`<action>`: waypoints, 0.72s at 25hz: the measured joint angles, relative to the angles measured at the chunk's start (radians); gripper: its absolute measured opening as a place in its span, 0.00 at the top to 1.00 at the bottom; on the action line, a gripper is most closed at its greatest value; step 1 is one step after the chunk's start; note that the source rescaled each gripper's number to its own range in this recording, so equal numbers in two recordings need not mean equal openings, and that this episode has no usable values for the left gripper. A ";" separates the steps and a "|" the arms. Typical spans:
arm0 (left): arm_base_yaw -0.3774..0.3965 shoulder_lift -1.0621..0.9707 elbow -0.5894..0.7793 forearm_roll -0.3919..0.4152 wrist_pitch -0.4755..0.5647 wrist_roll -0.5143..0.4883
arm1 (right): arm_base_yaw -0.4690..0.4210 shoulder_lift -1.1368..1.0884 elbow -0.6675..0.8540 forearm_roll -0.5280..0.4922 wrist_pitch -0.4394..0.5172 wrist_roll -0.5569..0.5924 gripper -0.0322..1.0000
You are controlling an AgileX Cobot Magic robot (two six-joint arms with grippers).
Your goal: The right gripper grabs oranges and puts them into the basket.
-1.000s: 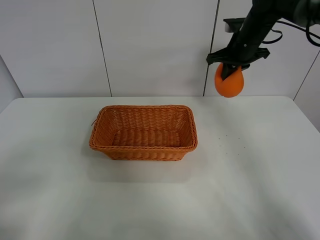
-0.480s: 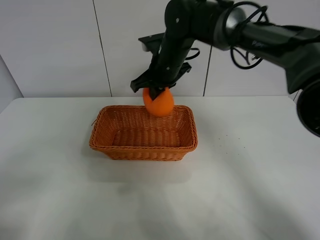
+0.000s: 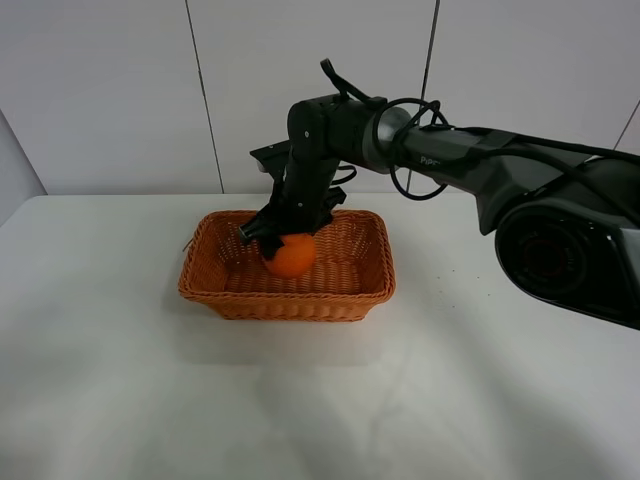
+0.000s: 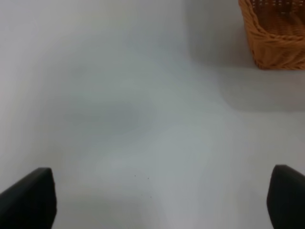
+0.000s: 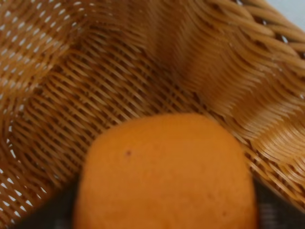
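The woven orange-brown basket (image 3: 215, 283) sits on the white table left of centre. My right gripper (image 3: 281, 238) reaches down into it from the right and is shut on the orange (image 3: 289, 256), holding it low inside the basket, near its middle. The right wrist view shows the orange (image 5: 164, 174) filling the lower part of the picture, with the basket's weave (image 5: 95, 81) close behind it. The left gripper (image 4: 157, 200) is open over bare table, its two dark fingertips (image 4: 31, 198) far apart. A corner of the basket (image 4: 276, 43) shows in the left wrist view.
The white table (image 3: 480, 380) stretches all round the basket. A white panelled wall (image 3: 110, 100) stands behind the table. A joint of the right arm is near the right edge.
The right arm has swung left from the far right and lowered the orange from above the table down into the basket.
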 joint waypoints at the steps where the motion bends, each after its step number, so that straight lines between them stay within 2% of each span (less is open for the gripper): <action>1: 0.000 0.000 0.000 0.000 0.000 0.000 | 0.000 -0.002 0.000 0.001 0.000 0.000 0.11; 4: 0.000 0.000 0.000 0.000 0.000 0.000 | 0.000 -0.011 -0.024 0.001 0.026 0.000 0.02; 9: 0.000 0.000 0.000 0.000 0.000 0.000 | 0.000 -0.021 -0.173 -0.033 0.205 0.000 0.00; 14: 0.000 0.000 0.000 0.000 0.000 0.000 | -0.022 -0.049 -0.288 -0.068 0.225 0.017 0.00; 18: 0.000 0.000 0.000 0.000 0.000 0.000 | -0.100 -0.050 -0.300 -0.065 0.234 0.017 0.00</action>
